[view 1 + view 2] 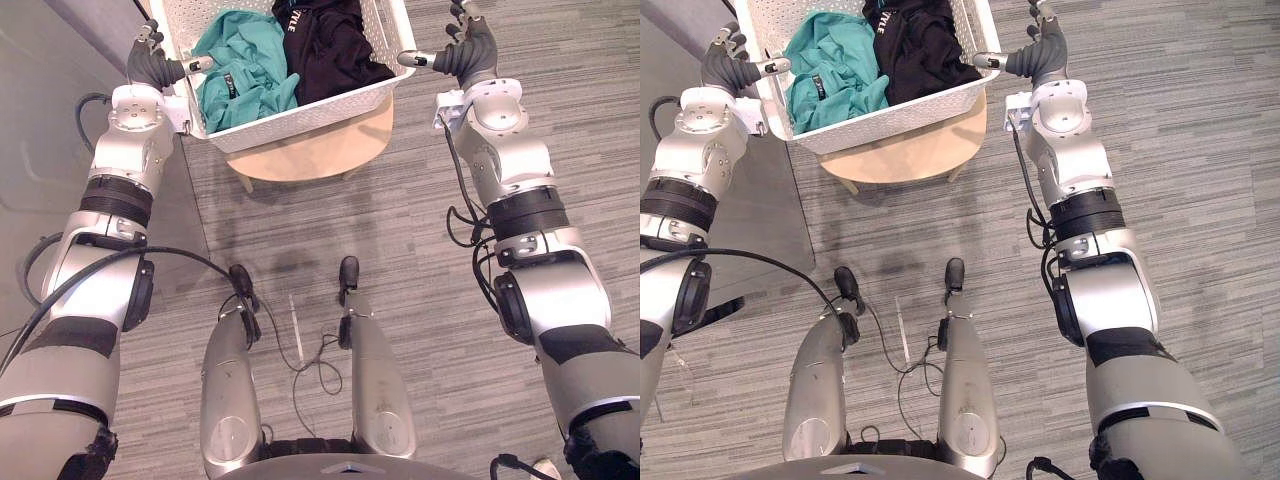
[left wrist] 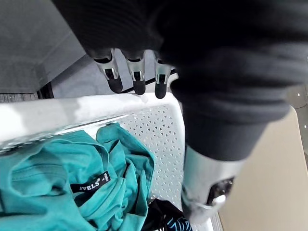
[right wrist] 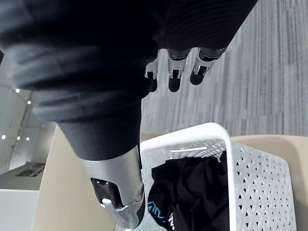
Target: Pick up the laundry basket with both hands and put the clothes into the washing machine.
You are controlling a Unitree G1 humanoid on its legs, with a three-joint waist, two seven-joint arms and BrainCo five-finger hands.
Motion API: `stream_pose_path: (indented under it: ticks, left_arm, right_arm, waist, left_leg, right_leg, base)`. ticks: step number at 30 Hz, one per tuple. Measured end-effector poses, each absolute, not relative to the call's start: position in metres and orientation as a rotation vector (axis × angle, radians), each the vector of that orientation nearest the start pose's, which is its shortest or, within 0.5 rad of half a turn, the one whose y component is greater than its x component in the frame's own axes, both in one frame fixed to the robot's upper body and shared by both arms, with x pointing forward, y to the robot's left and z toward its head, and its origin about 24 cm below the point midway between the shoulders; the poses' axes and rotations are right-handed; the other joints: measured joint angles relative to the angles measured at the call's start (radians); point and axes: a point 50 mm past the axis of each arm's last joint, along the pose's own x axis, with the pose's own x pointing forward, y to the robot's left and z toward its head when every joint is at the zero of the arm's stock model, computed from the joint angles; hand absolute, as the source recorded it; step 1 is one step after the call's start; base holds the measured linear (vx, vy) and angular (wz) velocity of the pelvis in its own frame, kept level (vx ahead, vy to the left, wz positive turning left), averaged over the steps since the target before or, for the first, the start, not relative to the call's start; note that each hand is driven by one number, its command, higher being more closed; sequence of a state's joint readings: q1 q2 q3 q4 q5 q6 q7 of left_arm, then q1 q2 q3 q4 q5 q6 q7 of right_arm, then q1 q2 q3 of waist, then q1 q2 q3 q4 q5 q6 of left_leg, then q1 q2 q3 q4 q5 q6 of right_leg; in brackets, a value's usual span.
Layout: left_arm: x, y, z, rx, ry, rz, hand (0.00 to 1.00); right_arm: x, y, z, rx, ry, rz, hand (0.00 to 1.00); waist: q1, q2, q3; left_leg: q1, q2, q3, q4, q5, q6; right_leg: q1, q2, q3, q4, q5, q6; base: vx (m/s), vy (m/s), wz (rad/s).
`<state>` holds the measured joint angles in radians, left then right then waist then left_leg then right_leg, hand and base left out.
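Basket (image 1: 300,112) has one hand at each side: the left hand (image 1: 150,66) and the right hand (image 1: 470,55). Both have loose fingers and the thumb stretched toward the rim, and they grip nothing. Inside lie a teal cloth (image 1: 240,75) and a black cloth (image 1: 330,45). It stands on a round wooden table (image 1: 320,150) over grey carpet (image 1: 400,230).

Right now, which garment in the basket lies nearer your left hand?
The teal garment, on the basket's left side beside the left hand; the black garment lies toward the right hand.
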<state>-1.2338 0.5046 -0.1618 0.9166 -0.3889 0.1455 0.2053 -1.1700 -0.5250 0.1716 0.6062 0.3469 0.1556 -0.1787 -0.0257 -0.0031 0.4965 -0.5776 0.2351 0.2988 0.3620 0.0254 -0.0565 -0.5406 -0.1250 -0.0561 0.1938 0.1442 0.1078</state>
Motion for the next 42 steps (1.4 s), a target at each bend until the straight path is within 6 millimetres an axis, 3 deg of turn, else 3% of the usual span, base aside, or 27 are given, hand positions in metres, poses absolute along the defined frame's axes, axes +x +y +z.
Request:
stream_pose_path:
  ticks: [7, 10, 12, 16, 18, 19, 20, 21, 22, 24, 27, 28, 30, 33, 36, 39, 40, 42]
  left_arm:
    - [0.419, 0.208, 0.262, 0.11, -0.169, 0.23, 0.0]
    - [0.414, 0.21, 0.26, 0.079, -0.202, 0.224, 0.0]
    - [0.406, 0.213, 0.252, 0.055, -0.241, 0.219, 0.0]
    - [0.368, 0.224, 0.209, 0.033, -0.308, 0.228, 0.0]
    - [0.336, 0.224, 0.165, -0.02, -0.283, 0.241, 0.0]
    - [0.327, 0.223, 0.151, -0.037, -0.263, 0.246, 0.0]
    - [0.309, 0.221, 0.123, -0.072, -0.197, 0.258, 0.0]
    - [0.291, 0.214, 0.097, -0.118, -0.133, 0.263, 0.0]
    - [0.283, 0.21, 0.085, -0.146, -0.1, 0.263, 0.0]
    - [0.25, 0.193, 0.038, -0.257, 0.056, 0.28, 0.0]
    - [0.223, 0.177, -0.005, -0.325, 0.226, 0.277, 0.0]
    - [0.211, 0.167, -0.034, -0.352, 0.359, 0.268, 0.0]
    - [0.19, 0.158, -0.075, -0.366, 0.558, 0.275, 0.0]
    - [0.15, 0.159, -0.125, -0.311, 0.844, 0.32, 0.0]
    - [0.118, 0.18, -0.15, -0.262, 1.029, 0.428, 0.0]
    - [0.086, 0.197, -0.163, -0.265, 1.162, 0.532, 0.0]
    - [0.083, 0.199, -0.164, -0.261, 1.176, 0.543, 0.0]
    - [0.069, 0.204, -0.167, -0.273, 1.217, 0.585, 0.0]
  right_arm:
    - [0.398, -0.186, 0.3, -0.195, -0.39, -0.109, 0.0]
    - [0.388, -0.205, 0.288, -0.146, -0.406, -0.142, 0.0]
    - [0.377, -0.226, 0.269, -0.137, -0.396, -0.186, 0.0]
    - [0.328, -0.297, 0.197, -0.145, -0.277, -0.394, 0.0]
    - [0.285, -0.333, 0.161, -0.179, -0.203, -0.534, 0.0]
    - [0.276, -0.338, 0.151, -0.17, -0.184, -0.56, 0.0]
    - [0.257, -0.344, 0.126, -0.146, -0.124, -0.601, 0.0]
    - [0.238, -0.345, 0.095, -0.105, -0.045, -0.637, 0.0]
    - [0.229, -0.342, 0.078, -0.083, 0.007, -0.647, 0.0]
    - [0.188, -0.318, 0.01, -0.001, 0.238, -0.659, 0.0]
    - [0.153, -0.289, -0.046, 0.11, 0.46, -0.646, 0.0]
    - [0.137, -0.274, -0.072, 0.151, 0.591, -0.622, 0.0]
    - [0.12, -0.256, -0.099, 0.155, 0.74, -0.573, 0.0]
    - [0.097, -0.238, -0.13, 0.211, 0.919, -0.55, 0.0]
    - [0.077, -0.237, -0.148, 0.241, 1.048, -0.596, 0.0]
    - [0.06, -0.24, -0.155, 0.256, 1.132, -0.637, 0.0]
    - [0.058, -0.24, -0.156, 0.264, 1.136, -0.645, 0.0]
    - [0.054, -0.24, -0.158, 0.279, 1.152, -0.649, 0.0]
  waist:
    - [0.002, 0.002, -0.001]
    - [0.011, 0.002, -0.001]
    - [0.017, 0.009, -0.001]
    - [0.025, 0.025, -0.001]
    - [0.03, 0.056, -0.023]
    - [0.034, 0.061, -0.035]
    - [0.042, 0.071, -0.076]
    - [0.05, 0.077, -0.115]
    - [0.052, 0.08, -0.125]
    - [0.059, 0.094, -0.169]
    - [0.058, 0.098, -0.205]
    - [0.063, 0.094, -0.222]
    - [0.063, 0.086, -0.261]
    - [0.059, 0.066, -0.303]
    - [0.058, 0.042, -0.34]
    - [0.056, 0.034, -0.366]
    - [0.056, 0.044, -0.372]
    - [0.055, 0.036, -0.372]
  left_leg:
    - [0.012, 0.002, 0.003, -0.001, 0.0, 0.0]
    - [0.021, 0.003, 0.007, -0.002, -0.001, -0.001]
    - [0.032, 0.003, 0.01, -0.001, -0.001, -0.001]
    - [0.109, -0.006, 0.011, -0.002, -0.007, -0.005]
    - [0.162, -0.02, -0.004, -0.003, -0.032, -0.006]
    - [0.173, -0.023, -0.004, -0.005, -0.037, -0.009]
    - [0.183, -0.033, -0.006, -0.02, -0.045, -0.016]
    - [0.201, -0.041, -0.006, -0.038, -0.045, -0.017]
    - [0.218, -0.045, -0.007, -0.046, -0.045, -0.017]
    - [0.275, -0.061, -0.028, -0.068, -0.046, -0.018]
    - [0.315, -0.078, -0.05, -0.074, -0.046, -0.013]
    - [0.355, -0.09, -0.051, -0.095, -0.043, -0.012]
    - [0.398, -0.105, -0.051, -0.126, -0.038, -0.013]
    - [0.459, -0.119, -0.05, -0.175, -0.028, -0.019]
    - [0.524, -0.131, -0.053, -0.245, -0.005, -0.015]
    - [0.586, -0.143, -0.055, -0.317, 0.022, -0.017]
    - [0.598, -0.144, -0.055, -0.326, 0.026, -0.018]
    - [0.629, -0.149, -0.062, -0.345, 0.029, -0.021]
  right_leg:
    - [0.017, 0.001, -0.004, -0.012, 0.001, -0.001]
    - [0.027, 0.0, -0.005, -0.015, 0.0, -0.001]
    - [0.045, -0.002, -0.014, -0.015, -0.005, 0.0]
    - [0.119, -0.021, -0.05, 0.047, -0.075, 0.001]
    - [0.161, -0.044, -0.079, 0.116, -0.141, 0.005]
    - [0.167, -0.049, -0.081, 0.131, -0.155, 0.003]
    - [0.171, -0.061, -0.089, 0.147, -0.177, 0.004]
    - [0.183, -0.07, -0.097, 0.152, -0.196, 0.003]
    - [0.199, -0.074, -0.102, 0.155, -0.206, 0.002]
    - [0.266, -0.092, -0.137, 0.164, -0.236, 0.007]
    - [0.315, -0.109, -0.161, 0.181, -0.256, 0.018]
    - [0.352, -0.118, -0.167, 0.179, -0.263, 0.022]
    - [0.388, -0.127, -0.173, 0.166, -0.266, 0.027]
    - [0.439, -0.132, -0.177, 0.137, -0.267, 0.034]
    - [0.488, -0.131, -0.184, 0.101, -0.264, 0.034]
    - [0.535, -0.128, -0.188, 0.063, -0.259, 0.036]
    - [0.547, -0.126, -0.189, 0.056, -0.257, 0.036]
    - [0.582, -0.121, -0.197, 0.036, -0.252, 0.038]
  base:
    - [0.01, -0.026, 0.0]
    - [0.04, -0.032, 0.01]
    - [0.07, -0.017, 0.12]
    - [0.09, -0.015, 0.32]
    - [0.1, -0.013, 0.45]
    - [0.06, -0.015, 0.32]
    - [0.07, -0.036, 0.27]
    - [0.07, -0.042, 0.29]
    - [0.11, -0.053, 0.35]
    - [0.09, -0.046, 0.4]
    - [0.08, -0.027, 0.33]
    - [0.06, -0.01, 0.17]
    - [0.05, -0.008, 0.1]
    - [0.05, 0.001, 0.03]
    - [0.02, -0.01, 0.05]
    - [0.02, 0.002, -0.02]
    - [0.0, 0.0, 0.0]
    - [0.01, -0.004, 0.06]
